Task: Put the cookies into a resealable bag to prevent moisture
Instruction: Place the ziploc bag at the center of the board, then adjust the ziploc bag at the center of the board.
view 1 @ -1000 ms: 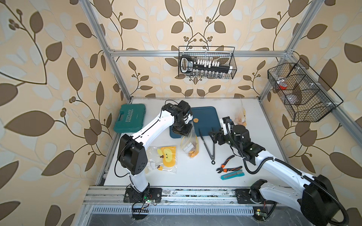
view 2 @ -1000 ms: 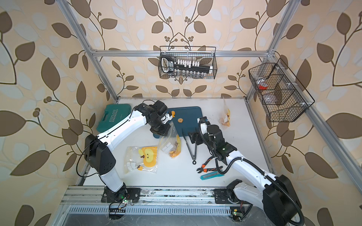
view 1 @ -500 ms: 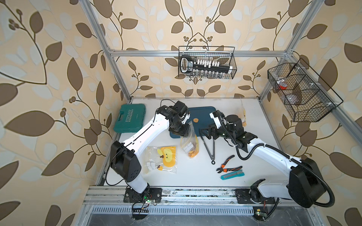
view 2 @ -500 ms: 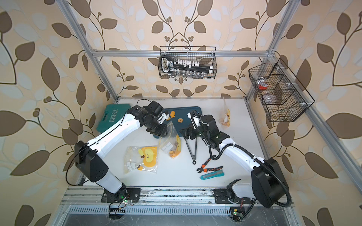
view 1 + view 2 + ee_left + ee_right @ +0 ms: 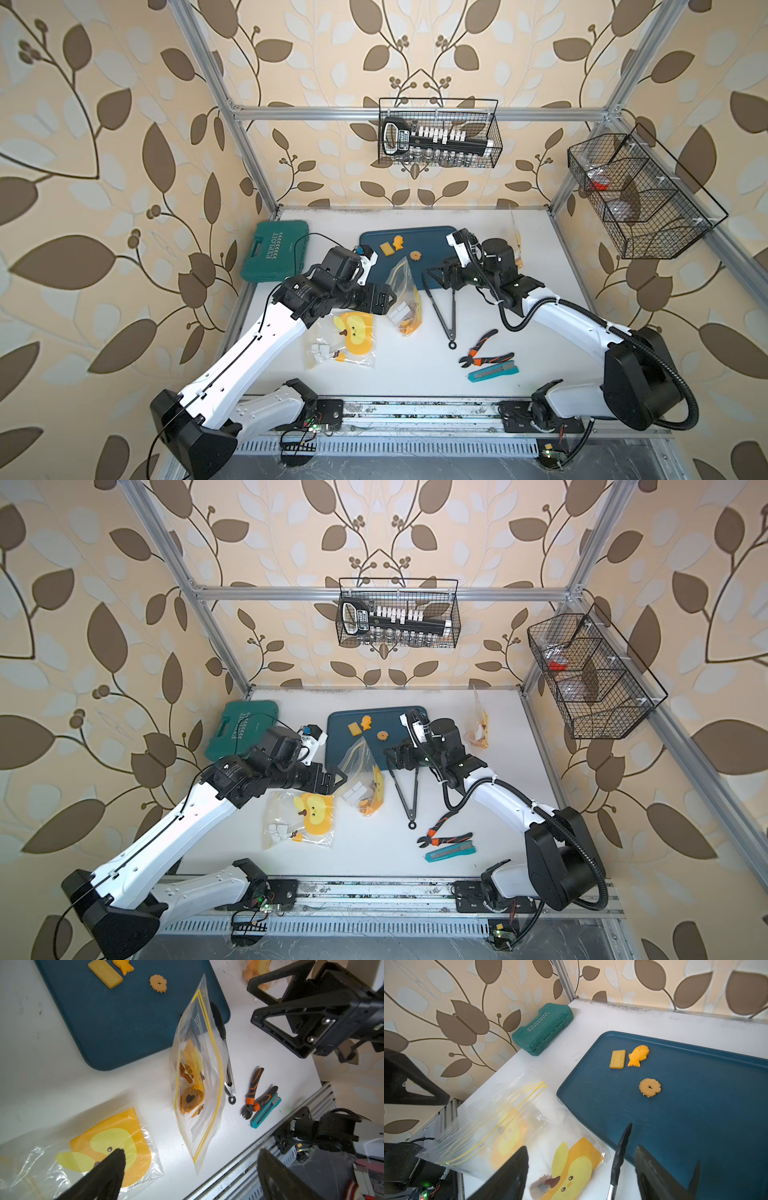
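Three cookies (image 5: pixel 650 1087) lie on the blue tray (image 5: pixel 695 1126), others inside the zip bag (image 5: pixel 197 1064) gaping at its edge — likely for loading; left gripper (image 5: pixel 191 1153) and right gripper (image 5: pixel 581 1148) hang spread, empty.

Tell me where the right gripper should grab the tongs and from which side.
Probably grip the tongs from above, midway along, jaws spanning both arms. They lie flat in a V opening toward the tray, and the open right gripper hangs just over that end.
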Controlling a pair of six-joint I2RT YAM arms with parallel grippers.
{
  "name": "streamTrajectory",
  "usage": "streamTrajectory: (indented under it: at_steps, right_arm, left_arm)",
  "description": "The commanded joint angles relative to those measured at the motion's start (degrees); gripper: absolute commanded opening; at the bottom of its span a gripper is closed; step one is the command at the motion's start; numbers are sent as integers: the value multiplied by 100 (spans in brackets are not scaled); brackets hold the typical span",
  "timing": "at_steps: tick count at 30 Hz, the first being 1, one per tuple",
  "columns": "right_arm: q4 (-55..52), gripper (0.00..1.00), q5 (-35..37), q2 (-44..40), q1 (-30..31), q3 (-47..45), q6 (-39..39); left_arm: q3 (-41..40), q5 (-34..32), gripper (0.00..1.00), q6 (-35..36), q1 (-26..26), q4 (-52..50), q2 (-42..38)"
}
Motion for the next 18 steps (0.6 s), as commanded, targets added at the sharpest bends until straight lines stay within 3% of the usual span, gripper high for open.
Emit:
streamTrajectory:
  at_steps: [1, 4, 10, 18]
  right_arm:
    - [183, 79, 151, -252, -32, -173, 5]
    - [226, 79, 169, -305, -32, -242, 26]
    - [264, 79, 10, -290, -33, -266, 91]
    - [223, 78, -51, -307, -32, -302, 44]
  left_arm:
    - [-391, 50, 99, -273, -215, 649, -82]
    - [-781, -153, 98, -373, -329, 964, -104]
    - [-1376, -705, 67, -281, -667, 1990, -72]
    - [-1737, -1019, 42, 47, -779, 2664, -296]
